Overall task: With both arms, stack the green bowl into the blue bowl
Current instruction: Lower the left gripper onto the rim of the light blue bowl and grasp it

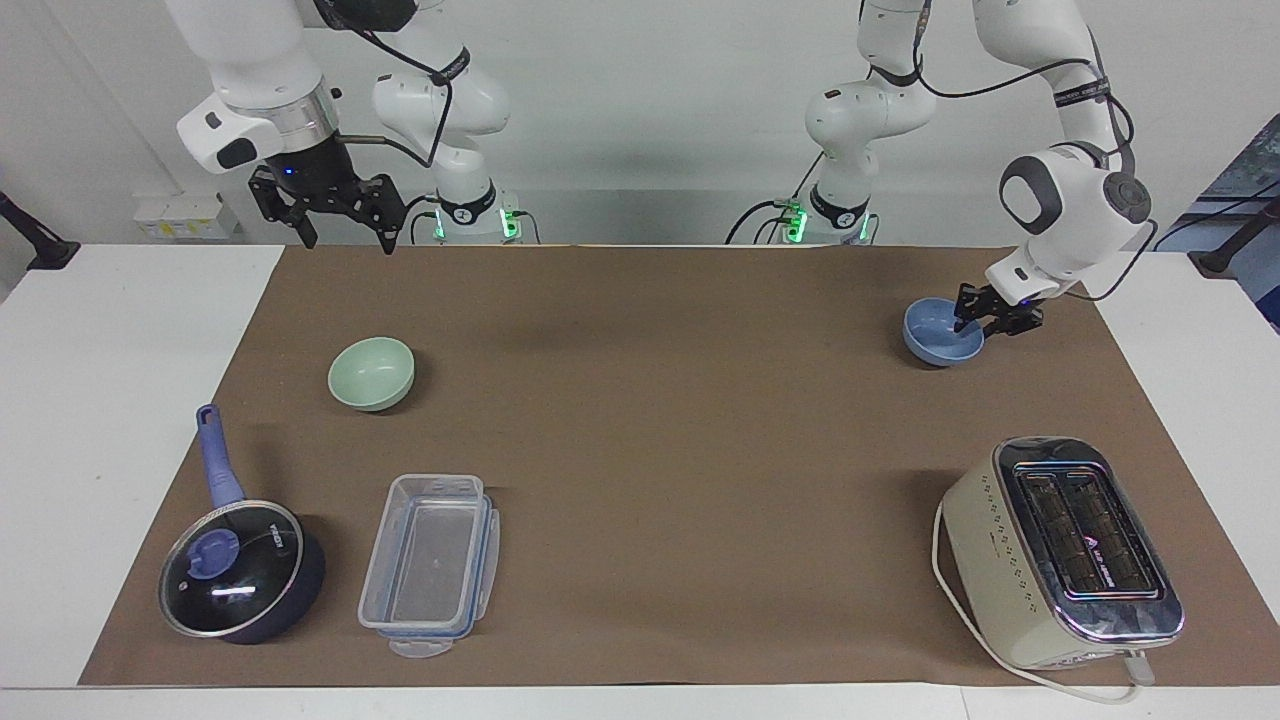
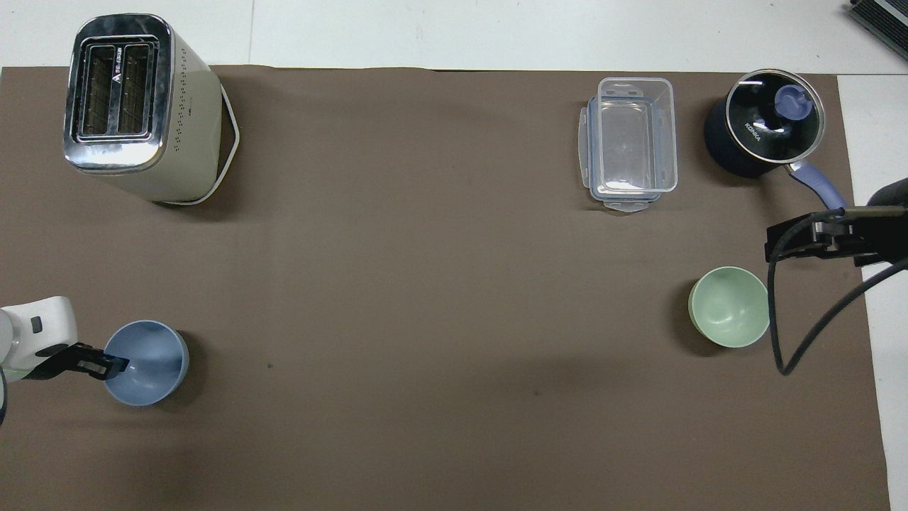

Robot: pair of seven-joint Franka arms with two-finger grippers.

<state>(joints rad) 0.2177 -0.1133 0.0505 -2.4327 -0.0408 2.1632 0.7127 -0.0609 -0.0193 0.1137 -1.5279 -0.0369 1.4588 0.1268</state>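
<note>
Here, at centre right of the facing view, found the left gripper (image 1: 985, 320) down at the rim of the blue bowl (image 1: 935, 338), one finger inside the rim and one outside, jaws astride the wall; could not tell whether clamped or merely close. In the overhead view, lower left, saw the same left gripper (image 2: 89, 363) lying over that bowl's edge (image 2: 149, 362). Nothing seen inside the blue bowl.

Saw the green bowl (image 1: 371, 373) at centre left of the facing view, upright on the brown mat (image 1: 660, 420), nothing in it, apart from everything else; at centre right of the overhead view (image 2: 728, 316). Well apart from the blue bowl, toward the right arm's end of the table.

Upper left of the facing view: right gripper (image 1: 345, 222) held high above the mat's edge, jaws spread wide, holding nothing.

Lower left of the facing view: clear plastic container (image 1: 430, 565) lying open with nothing in it, beside a dark saucepan (image 1: 238, 580) with its glass lid on. Lower right: a cream toaster (image 1: 1060, 555), slots bare
</note>
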